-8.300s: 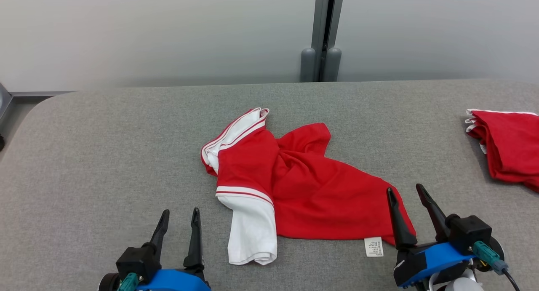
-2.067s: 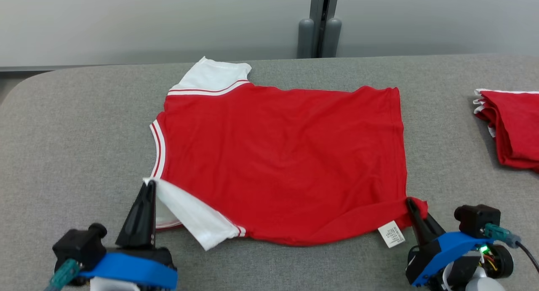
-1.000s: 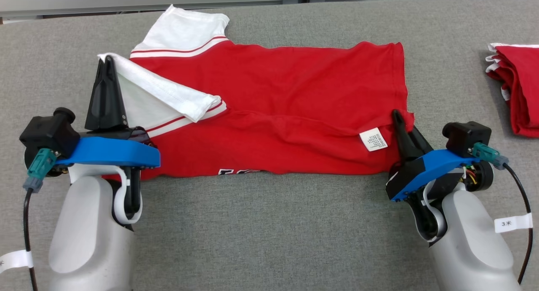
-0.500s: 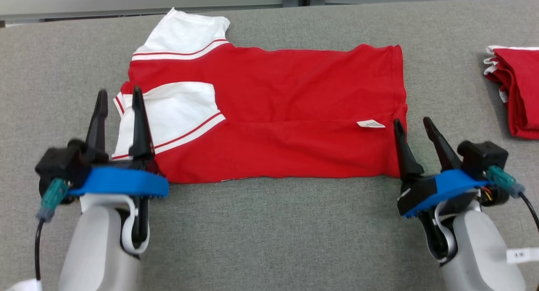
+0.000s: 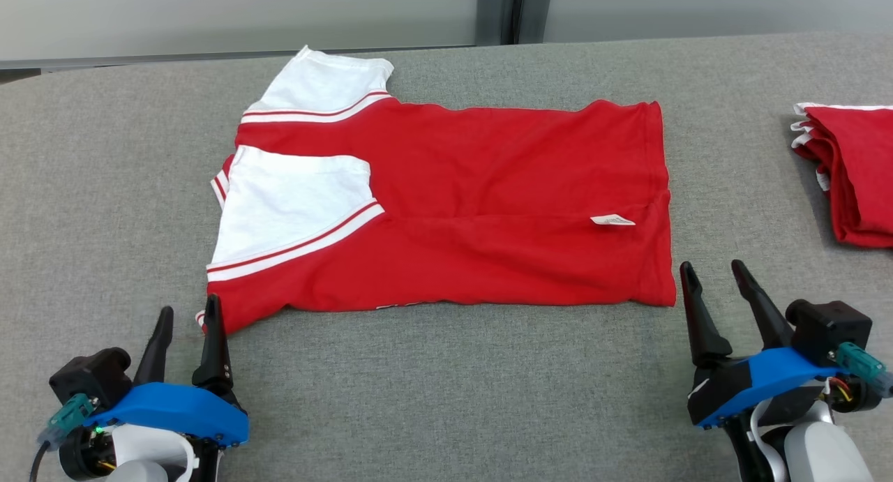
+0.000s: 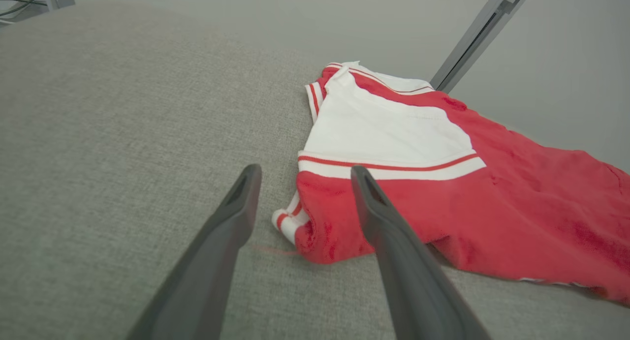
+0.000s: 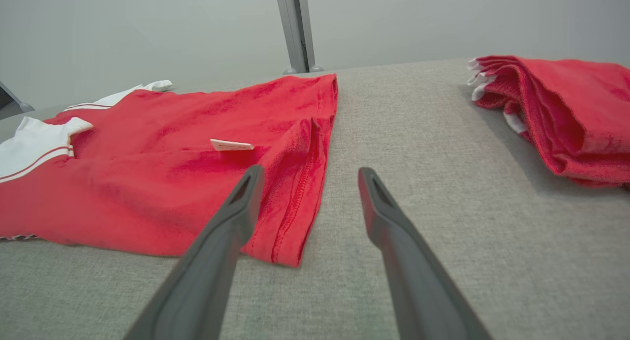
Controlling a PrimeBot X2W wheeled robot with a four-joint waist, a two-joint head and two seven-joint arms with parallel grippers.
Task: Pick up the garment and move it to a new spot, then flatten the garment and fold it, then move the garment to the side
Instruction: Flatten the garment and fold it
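Note:
The red garment (image 5: pixel 488 189) with white sleeves lies on the grey table, its near third folded over onto the body, one white sleeve (image 5: pixel 289 203) lying on top and a white label (image 5: pixel 612 220) showing. My left gripper (image 5: pixel 187 318) stands open just off the garment's near left corner (image 6: pixel 315 231). My right gripper (image 5: pixel 711 276) is open too, beside the garment's near right corner (image 7: pixel 280 246), apart from the cloth. Neither holds anything.
A folded pile of red garments (image 5: pixel 854 175) sits at the table's right edge, also in the right wrist view (image 7: pixel 556 108). A grey post (image 5: pixel 513 11) stands behind the far edge of the table (image 5: pixel 104 189). Bare table surface lies near me.
Both grippers have drawn back toward me, off the garment, staying open. The folded-over edge and sleeve now lie flat. The head camera tilted up slightly.

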